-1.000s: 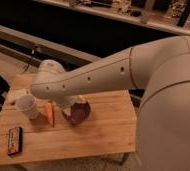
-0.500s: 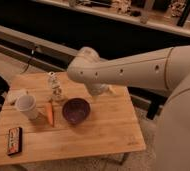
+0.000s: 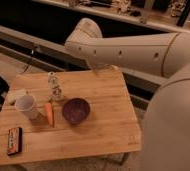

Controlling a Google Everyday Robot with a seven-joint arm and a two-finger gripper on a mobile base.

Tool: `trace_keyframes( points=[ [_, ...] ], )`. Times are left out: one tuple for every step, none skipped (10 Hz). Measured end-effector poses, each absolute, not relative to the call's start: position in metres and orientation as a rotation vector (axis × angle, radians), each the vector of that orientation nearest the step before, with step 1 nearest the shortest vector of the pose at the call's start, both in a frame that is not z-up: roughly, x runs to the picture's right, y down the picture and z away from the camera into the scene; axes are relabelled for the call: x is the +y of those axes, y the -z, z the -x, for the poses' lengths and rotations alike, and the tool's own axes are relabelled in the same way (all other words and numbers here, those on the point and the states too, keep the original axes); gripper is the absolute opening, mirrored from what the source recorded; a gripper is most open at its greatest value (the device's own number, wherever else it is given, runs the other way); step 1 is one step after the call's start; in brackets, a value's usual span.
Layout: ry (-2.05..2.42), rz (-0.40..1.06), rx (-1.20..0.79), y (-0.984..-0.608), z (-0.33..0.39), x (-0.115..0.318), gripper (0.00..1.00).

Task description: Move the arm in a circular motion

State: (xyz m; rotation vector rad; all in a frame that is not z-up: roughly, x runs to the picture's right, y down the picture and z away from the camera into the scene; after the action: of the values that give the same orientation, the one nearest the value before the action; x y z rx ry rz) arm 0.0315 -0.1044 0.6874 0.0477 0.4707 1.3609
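Note:
The arm (image 3: 133, 50) is a thick cream-white tube with small dark screw holes. It reaches from the big rounded body (image 3: 175, 120) on the right across to the upper left. Its bulbous joint (image 3: 84, 31) hangs above the far edge of the wooden table (image 3: 105, 125). A short cream piece (image 3: 101, 64) drops from under the arm behind the table's far edge. The gripper is partly hidden behind the arm, so I see only that short piece of it.
On the table stand a purple bowl (image 3: 76, 110), an orange carrot (image 3: 49, 114), a white cup (image 3: 26, 106), a small clear bottle (image 3: 54, 88), a beige block (image 3: 15, 95) and a dark flat packet (image 3: 14, 140). A long ledge (image 3: 138, 82) runs behind the table.
The arm has swung up and to the right, off the table's left-middle toward its far edge. The bowl and the bottle it covered now show fully.

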Motion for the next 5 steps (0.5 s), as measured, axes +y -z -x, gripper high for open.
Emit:
trace_keyframes(
  points=[
    [-1.331,-0.063,0.403,-0.686,0.008,-0.123,0.65],
    [-1.309,-0.069,0.355,-0.684,0.037,-0.133,0.65],
    [-1.278,-0.073,0.3,-0.68,0.071,-0.141,0.65],
    [-1.251,-0.075,0.257,-0.677,0.098,-0.146,0.65],
    [-1.222,-0.071,0.21,-0.671,0.127,-0.147,0.65]
  ],
)
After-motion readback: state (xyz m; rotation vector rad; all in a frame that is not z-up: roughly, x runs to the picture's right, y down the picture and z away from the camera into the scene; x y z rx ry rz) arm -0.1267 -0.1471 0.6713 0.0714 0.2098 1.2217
